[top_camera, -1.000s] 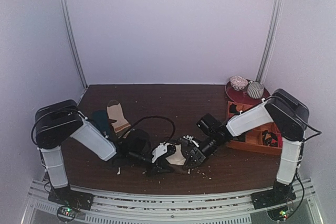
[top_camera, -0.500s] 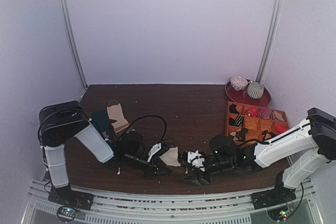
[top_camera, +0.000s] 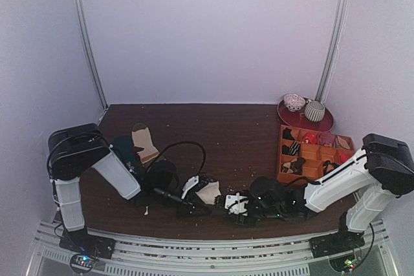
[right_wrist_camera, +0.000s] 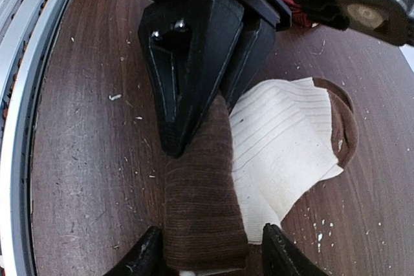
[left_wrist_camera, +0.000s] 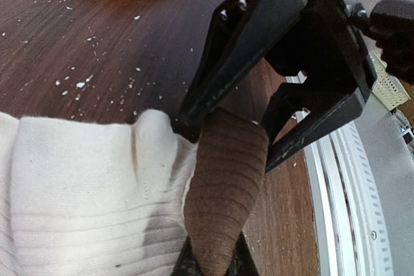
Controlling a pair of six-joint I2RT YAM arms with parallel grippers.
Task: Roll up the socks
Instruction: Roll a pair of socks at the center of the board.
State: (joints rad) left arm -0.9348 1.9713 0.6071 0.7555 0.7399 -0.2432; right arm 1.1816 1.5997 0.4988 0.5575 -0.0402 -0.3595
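Note:
The socks lie near the table's front edge [top_camera: 210, 192], cream-white ribbed fabric [left_wrist_camera: 84, 185] with a brown ribbed end [left_wrist_camera: 226, 172] drawn up into a narrow fold. My left gripper [left_wrist_camera: 217, 266] is shut on this brown end; it shows from the other side in the right wrist view [right_wrist_camera: 200, 121]. My right gripper [right_wrist_camera: 213, 256] is open with its fingers on either side of the same brown end [right_wrist_camera: 200, 205], the left finger against it and the right finger apart. The cream part [right_wrist_camera: 284, 140] spreads flat on the table beside it. Both grippers meet nose to nose [top_camera: 220, 201].
An orange wooden organiser [top_camera: 317, 156] with small items stands at the right, and a red plate [top_camera: 304, 121] with two rolled balls behind it. A tan striped sock [top_camera: 143, 141] and a dark teal sock [top_camera: 124, 147] lie at the left. A metal rail [top_camera: 207, 250] runs along the front edge.
My right arm has dropped low and stretched left along the front edge, bringing its open gripper onto the sock's brown end. My left gripper has stayed on the socks.

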